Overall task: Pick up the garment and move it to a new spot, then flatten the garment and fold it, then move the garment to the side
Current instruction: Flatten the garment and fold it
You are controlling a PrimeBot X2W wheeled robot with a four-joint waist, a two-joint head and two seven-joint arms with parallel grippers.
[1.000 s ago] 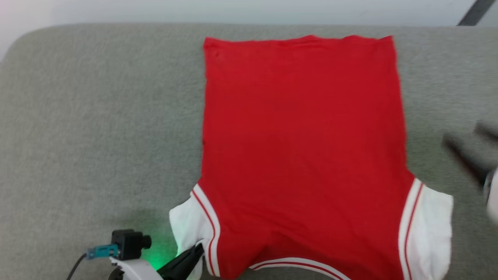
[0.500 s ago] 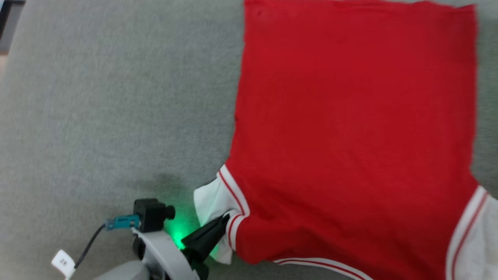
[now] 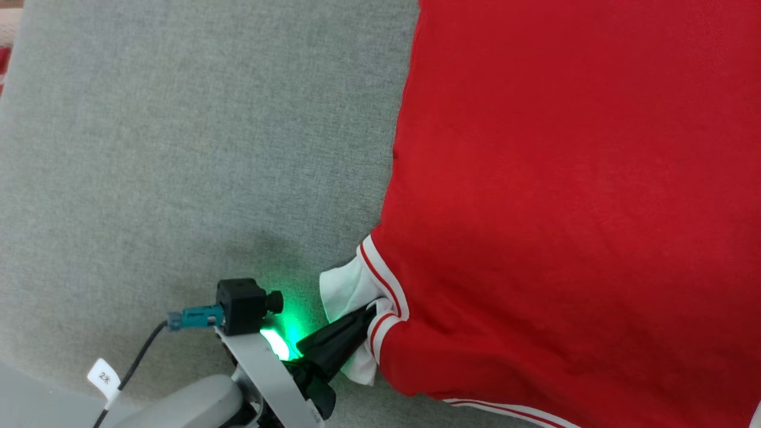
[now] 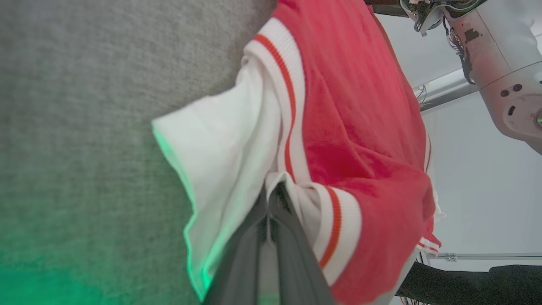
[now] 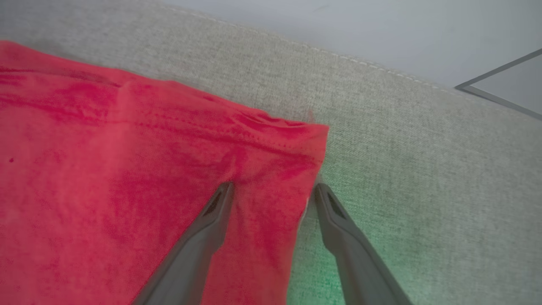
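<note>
Grey woven upholstery (image 3: 178, 148), coarse and flat; the garment (image 3: 565, 208), soft bright red knit, lies spread over its right part, with a white ribbed band with thin red stripes at its near left; left gripper (image 3: 373, 310) pinched tight on bunched white sleeve cloth beside the band; right gripper (image 5: 273, 188) spread wide, fingers straddling a stitched red hem corner, gripping nothing; small black cube camera (image 3: 241, 304) just left of the sleeve, green glow beside it.
</note>
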